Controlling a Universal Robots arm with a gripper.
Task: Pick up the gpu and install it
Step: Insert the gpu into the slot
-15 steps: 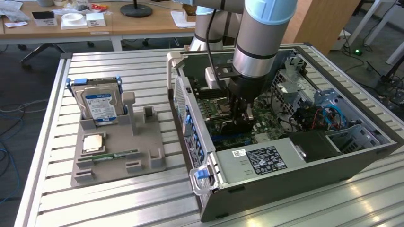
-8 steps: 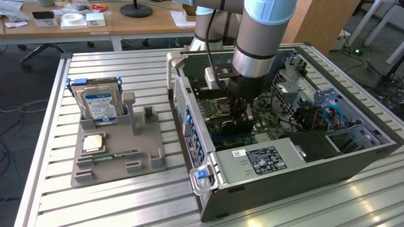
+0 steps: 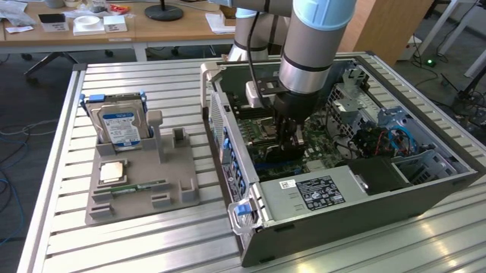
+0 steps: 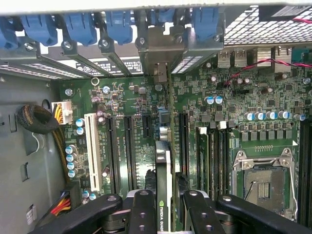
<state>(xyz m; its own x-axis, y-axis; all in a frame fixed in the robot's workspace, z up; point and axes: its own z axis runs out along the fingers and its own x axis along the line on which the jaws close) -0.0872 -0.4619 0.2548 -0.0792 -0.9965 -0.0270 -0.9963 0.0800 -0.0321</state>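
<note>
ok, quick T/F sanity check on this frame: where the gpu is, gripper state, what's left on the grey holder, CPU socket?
1. The gripper is shut on the gpu inside the PC case. True.
2. The gpu lies on the grey holder. False: it stands on edge over the motherboard, in the gripper.
3. The hard drive stands upright in the grey holder. True.
4. The CPU socket carries a cooler. False: the socket is bare.
5. The RAM stick sits in the case. False: it lies on the holder.
</note>
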